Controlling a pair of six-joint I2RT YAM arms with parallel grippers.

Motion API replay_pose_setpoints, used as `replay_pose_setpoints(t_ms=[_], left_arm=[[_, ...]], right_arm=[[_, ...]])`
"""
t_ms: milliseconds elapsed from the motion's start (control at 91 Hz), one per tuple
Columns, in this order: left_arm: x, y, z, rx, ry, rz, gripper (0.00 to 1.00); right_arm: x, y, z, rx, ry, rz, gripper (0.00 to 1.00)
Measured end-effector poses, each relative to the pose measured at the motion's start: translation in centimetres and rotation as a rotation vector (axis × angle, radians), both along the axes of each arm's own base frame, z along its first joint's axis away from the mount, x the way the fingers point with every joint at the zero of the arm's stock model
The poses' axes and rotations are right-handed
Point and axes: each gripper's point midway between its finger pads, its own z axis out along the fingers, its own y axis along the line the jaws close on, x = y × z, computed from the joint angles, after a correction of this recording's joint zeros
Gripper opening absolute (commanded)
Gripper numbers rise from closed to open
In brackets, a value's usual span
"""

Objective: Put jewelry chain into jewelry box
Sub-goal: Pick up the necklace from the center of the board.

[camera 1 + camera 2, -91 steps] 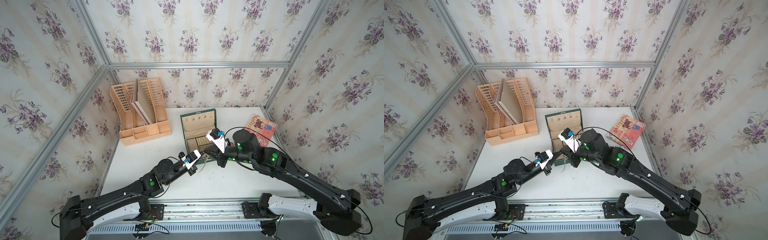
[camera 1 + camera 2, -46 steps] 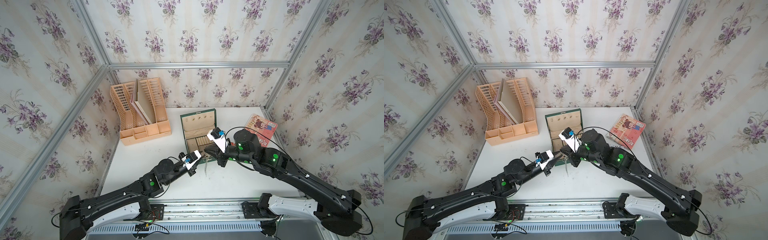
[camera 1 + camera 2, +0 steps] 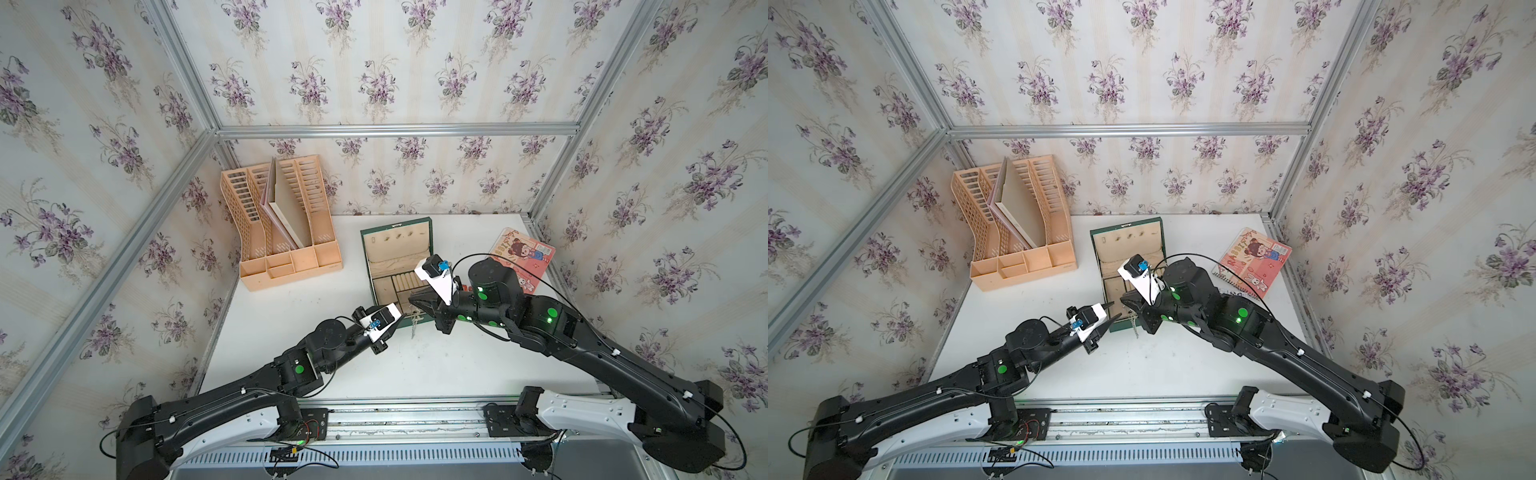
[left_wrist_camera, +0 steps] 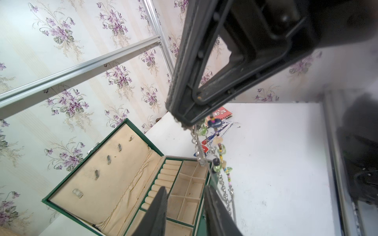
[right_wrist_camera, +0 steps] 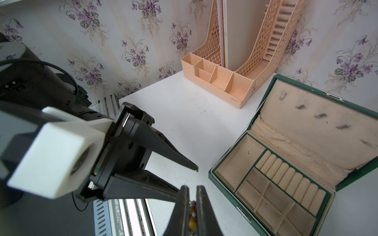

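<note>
My right gripper [image 3: 411, 296] has its fingers pressed together on the top of the jewelry chain [image 3: 412, 326], which dangles over the front edge of the open jewelry box [image 3: 395, 249]. My left gripper [image 4: 185, 188] has its fingers spread. The chain hangs just beside one finger, outside the gap.

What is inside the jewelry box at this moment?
The jewelry box shows only ring rolls and empty beige compartments. The jewelry chain hangs outside its front wall from the right gripper. The right arm covers part of its tray in both top views.
</note>
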Motion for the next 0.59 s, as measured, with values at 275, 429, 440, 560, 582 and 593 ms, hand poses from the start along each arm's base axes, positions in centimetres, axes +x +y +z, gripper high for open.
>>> replay_pose_setpoints(t_ms=[275, 429, 440, 560, 582, 593], left_arm=[[1.5, -1.4, -1.1, 0.07, -0.024, 0.048, 0.31], [1.5, -1.9, -0.3, 0.051, -0.051, 0.041, 0.3], [1.4, -1.9, -0.2, 0.048, -0.053, 0.04, 0.3], [1.2, -1.8, 0.8, 0.016, -0.068, 0.032, 0.3], [1.1, -1.8, 1.0, 0.008, -0.071, 0.027, 0.3], [1.0, -1.8, 1.1, 0.005, -0.072, 0.025, 0.3]], right_arm=[[0.0, 0.0, 0.1, 0.002, -0.001, 0.0, 0.0], [0.0, 0.0, 0.1, 0.002, -0.001, 0.0, 0.0], [0.0, 0.0, 0.1, 0.002, -0.001, 0.0, 0.0], [0.0, -0.1, 0.1, 0.003, -0.001, 0.0, 0.0], [0.0, -0.1, 0.1, 0.003, -0.001, 0.0, 0.0], [0.0, -0.1, 0.1, 0.003, -0.001, 0.0, 0.0]])
